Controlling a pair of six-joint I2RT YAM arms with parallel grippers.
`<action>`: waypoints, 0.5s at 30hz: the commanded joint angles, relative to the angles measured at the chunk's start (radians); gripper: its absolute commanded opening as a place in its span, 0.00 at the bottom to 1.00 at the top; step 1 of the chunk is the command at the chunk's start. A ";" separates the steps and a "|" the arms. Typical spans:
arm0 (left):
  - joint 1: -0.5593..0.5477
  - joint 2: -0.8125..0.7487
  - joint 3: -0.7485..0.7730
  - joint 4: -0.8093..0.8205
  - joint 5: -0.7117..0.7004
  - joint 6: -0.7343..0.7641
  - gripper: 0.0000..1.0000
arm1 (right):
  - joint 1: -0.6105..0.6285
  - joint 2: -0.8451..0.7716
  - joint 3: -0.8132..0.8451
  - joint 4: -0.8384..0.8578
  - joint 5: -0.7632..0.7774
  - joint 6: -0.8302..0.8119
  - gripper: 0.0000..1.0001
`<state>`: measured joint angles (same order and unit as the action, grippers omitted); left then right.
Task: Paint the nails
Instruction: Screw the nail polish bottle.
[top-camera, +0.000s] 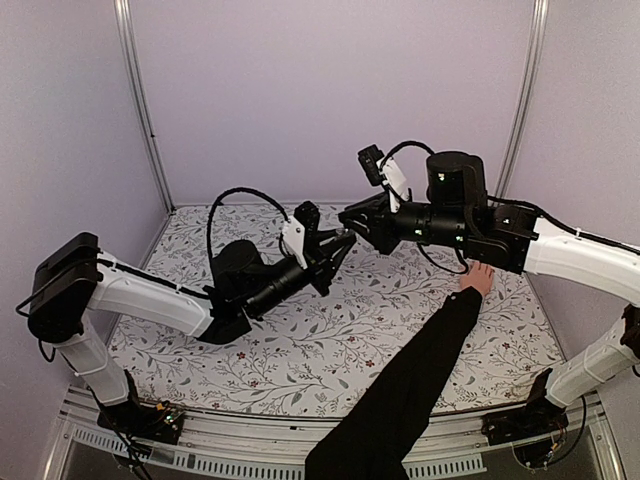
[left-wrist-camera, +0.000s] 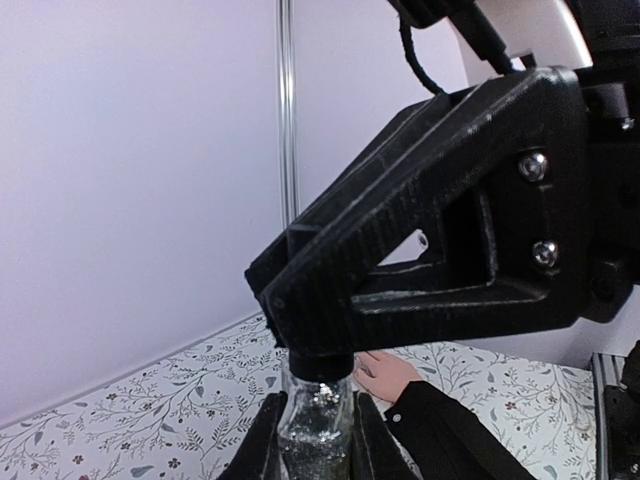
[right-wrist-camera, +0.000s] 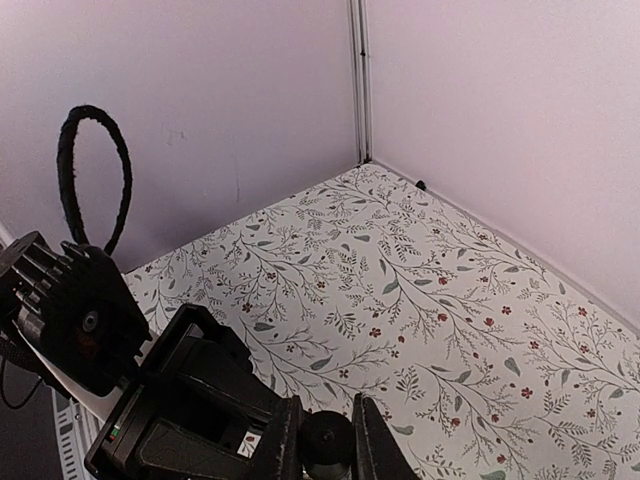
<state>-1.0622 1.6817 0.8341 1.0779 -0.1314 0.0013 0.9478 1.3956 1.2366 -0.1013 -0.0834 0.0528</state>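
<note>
A small clear bottle of silvery glitter polish (left-wrist-camera: 315, 425) is held off the table, with my left gripper (left-wrist-camera: 316, 440) shut on its glass body. My right gripper (right-wrist-camera: 327, 440) is shut on the bottle's black cap (right-wrist-camera: 328, 438), and from the left wrist its black fingers (left-wrist-camera: 330, 300) cover the cap. In the top view both grippers meet mid-air, left (top-camera: 335, 250) and right (top-camera: 352, 222). A bare hand (top-camera: 478, 277) in a long black sleeve (top-camera: 410, 385) rests on the table under my right arm. Its nails are too small to make out.
The floral tablecloth (top-camera: 330, 340) covers the table inside lilac walls. The sleeved forearm runs diagonally from the near edge to the right of centre. The left arm's cable loop (right-wrist-camera: 92, 180) stands above its wrist. A corner post (right-wrist-camera: 358, 80) stands at the back.
</note>
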 joint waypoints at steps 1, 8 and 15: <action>-0.003 -0.045 0.013 0.027 0.053 0.013 0.00 | 0.040 -0.006 -0.027 -0.060 -0.084 0.009 0.16; -0.002 -0.082 0.000 -0.008 0.200 0.003 0.00 | 0.040 -0.060 -0.053 -0.026 -0.117 -0.014 0.45; 0.006 -0.126 -0.006 -0.069 0.447 0.002 0.00 | 0.040 -0.139 -0.090 -0.018 -0.196 -0.078 0.73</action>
<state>-1.0618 1.6096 0.8303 1.0218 0.1249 0.0002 0.9817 1.3075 1.1728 -0.1116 -0.1986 0.0212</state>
